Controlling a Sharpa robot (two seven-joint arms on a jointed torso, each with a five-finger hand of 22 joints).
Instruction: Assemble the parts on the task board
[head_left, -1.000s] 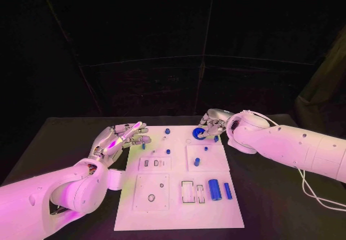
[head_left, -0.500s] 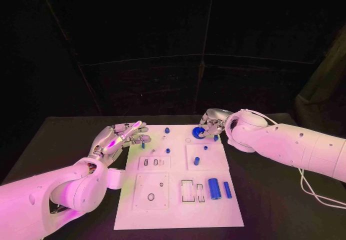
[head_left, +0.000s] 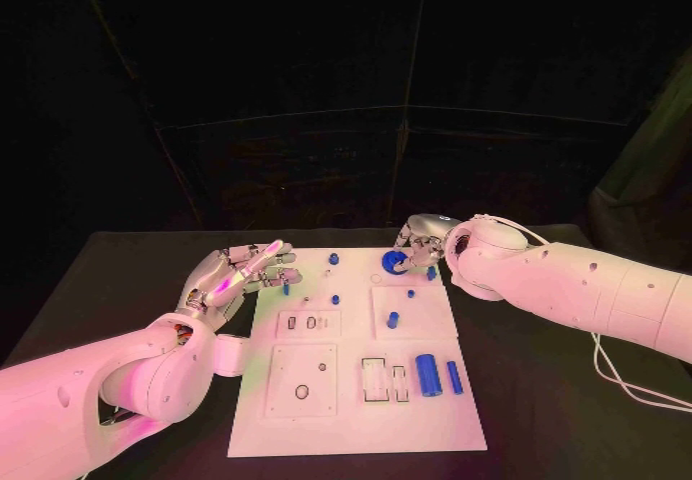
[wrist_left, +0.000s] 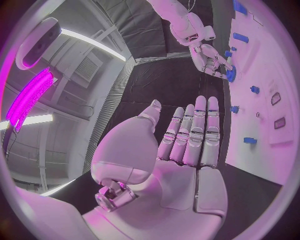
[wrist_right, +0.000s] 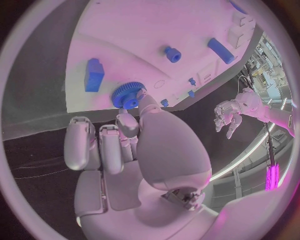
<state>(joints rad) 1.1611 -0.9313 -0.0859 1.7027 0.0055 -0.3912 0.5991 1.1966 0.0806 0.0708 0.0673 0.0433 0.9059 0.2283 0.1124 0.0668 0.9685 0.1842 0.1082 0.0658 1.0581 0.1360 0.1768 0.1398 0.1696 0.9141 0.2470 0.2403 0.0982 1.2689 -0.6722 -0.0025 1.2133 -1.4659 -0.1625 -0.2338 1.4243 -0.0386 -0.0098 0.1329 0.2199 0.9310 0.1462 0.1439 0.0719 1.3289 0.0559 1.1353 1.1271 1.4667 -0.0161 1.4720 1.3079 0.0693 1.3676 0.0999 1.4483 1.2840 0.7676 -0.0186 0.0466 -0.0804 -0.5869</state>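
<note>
The blue gear (head_left: 394, 263) sits at the task board's (head_left: 361, 420) far end, pinched by the right hand (head_left: 421, 240). Nearer the robot, loose cylinders (head_left: 428, 375) wait. The left hand (head_left: 238, 275) hovers, fingers spread, holding nothing.

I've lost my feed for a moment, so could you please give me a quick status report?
Right hand pinching the blue gear at the far end of the task board. Left hand open, fingers spread, beside the board's left edge. Nothing blocking.

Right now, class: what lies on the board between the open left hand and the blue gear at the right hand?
In the head view, between left hand and blue gear: small blue pegs standing on white task board.
</note>
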